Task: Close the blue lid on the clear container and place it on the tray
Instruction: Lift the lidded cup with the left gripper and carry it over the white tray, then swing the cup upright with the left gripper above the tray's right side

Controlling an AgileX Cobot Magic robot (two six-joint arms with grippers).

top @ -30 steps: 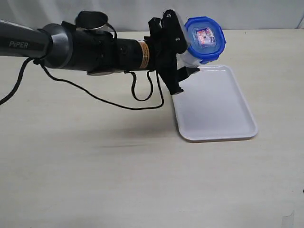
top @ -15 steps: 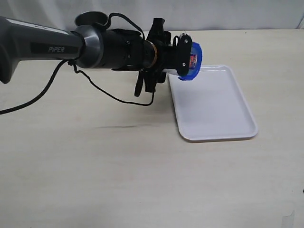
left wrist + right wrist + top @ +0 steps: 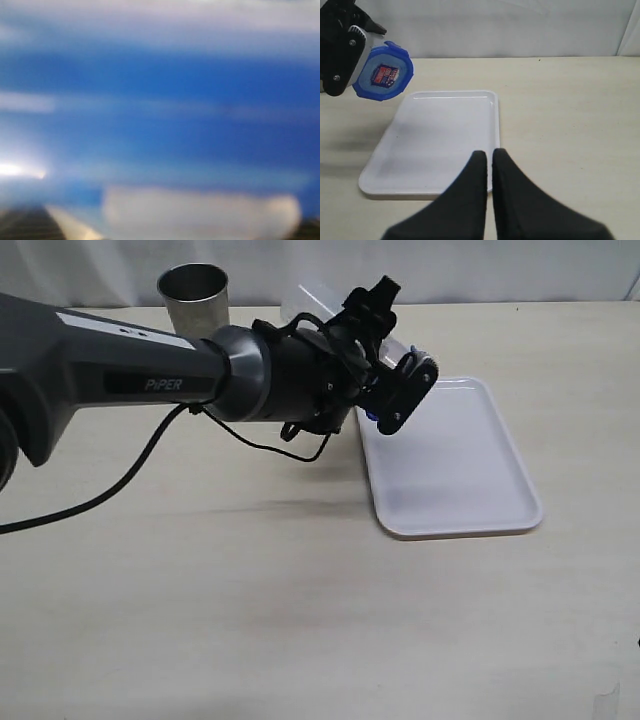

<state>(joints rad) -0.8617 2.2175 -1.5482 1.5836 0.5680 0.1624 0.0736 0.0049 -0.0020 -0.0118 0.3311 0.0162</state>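
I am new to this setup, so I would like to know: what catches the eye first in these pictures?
The left gripper holds the container on its side, blue lid on, by a corner of the white tray. A steel tumbler stands behind the arm. The right gripper, shut, faces the tray.

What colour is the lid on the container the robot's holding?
The lid is blue; the right wrist view shows it best.
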